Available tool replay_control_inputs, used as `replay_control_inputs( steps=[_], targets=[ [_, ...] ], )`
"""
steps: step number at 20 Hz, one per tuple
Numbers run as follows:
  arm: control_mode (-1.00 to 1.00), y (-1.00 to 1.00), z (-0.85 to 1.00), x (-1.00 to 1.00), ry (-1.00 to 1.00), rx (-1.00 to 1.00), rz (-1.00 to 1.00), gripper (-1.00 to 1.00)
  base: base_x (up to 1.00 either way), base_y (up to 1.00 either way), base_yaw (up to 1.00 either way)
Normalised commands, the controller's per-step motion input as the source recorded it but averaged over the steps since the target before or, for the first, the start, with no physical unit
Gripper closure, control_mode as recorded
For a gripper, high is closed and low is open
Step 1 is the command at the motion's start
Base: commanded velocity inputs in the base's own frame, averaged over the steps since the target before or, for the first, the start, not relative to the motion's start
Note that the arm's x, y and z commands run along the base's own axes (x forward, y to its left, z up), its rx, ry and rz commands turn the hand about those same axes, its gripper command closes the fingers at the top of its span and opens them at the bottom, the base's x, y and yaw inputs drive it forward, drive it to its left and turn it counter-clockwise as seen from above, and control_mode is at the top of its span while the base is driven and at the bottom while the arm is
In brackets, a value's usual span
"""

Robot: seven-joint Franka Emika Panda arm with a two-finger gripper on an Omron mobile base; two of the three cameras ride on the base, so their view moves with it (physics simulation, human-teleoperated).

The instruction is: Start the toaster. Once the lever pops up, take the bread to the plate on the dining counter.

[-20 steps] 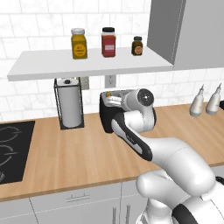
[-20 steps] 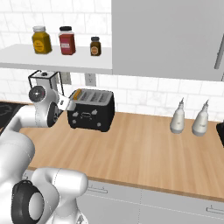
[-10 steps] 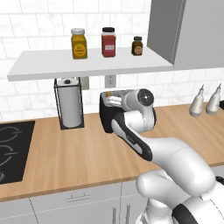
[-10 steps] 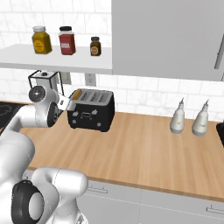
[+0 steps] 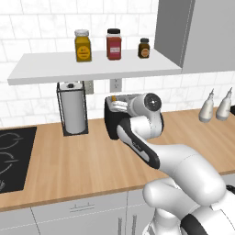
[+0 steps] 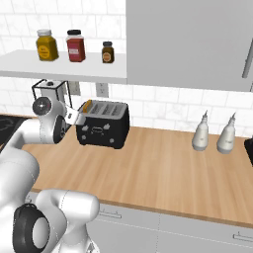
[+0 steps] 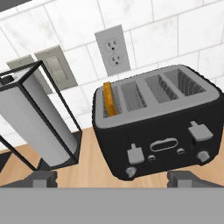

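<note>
The worktop (image 6: 163, 168) ran along the tiled wall, and the toaster (image 7: 157, 127) stood toward its back edge, just beside the towel holder (image 7: 37, 127). The bread (image 7: 109, 99) stood in the slot at the holder's end. I judged the main risk was pressing the wrong lever (image 7: 134, 153), or slipping off it and shoving the toaster back. My end effector (image 7: 111, 178) hung spread wide before the toaster's front, empty, touching nothing.

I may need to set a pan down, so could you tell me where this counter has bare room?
Bare wood lies between the toaster and the two pale bottles, and along the front edge. It is crowded where the paper-towel holder, toaster and open gripper meet.
</note>
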Motion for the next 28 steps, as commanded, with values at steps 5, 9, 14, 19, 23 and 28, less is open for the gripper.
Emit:
replay_control_inputs(
  steps=[5,9,14,19,23,28],
  targets=[
    [-1.0,0.0,0.0,0.0,0.0,0.0,0.0,-1.0,0.0,0.0,0.0],
    [-1.0,0.0,0.0,0.0,0.0,0.0,0.0,-1.0,0.0,0.0,0.0],
    [-1.0,0.0,0.0,0.0,0.0,0.0,0.0,-1.0,0.0,0.0,0.0],
    [-1.0,0.0,0.0,0.0,0.0,0.0,0.0,-1.0,0.0,0.0,0.0],
    [-1.0,0.0,0.0,0.0,0.0,0.0,0.0,-1.0,0.0,0.0,0.0],
    [-1.0,0.0,0.0,0.0,0.0,0.0,0.0,-1.0,0.0,0.0,0.0]
  ],
)
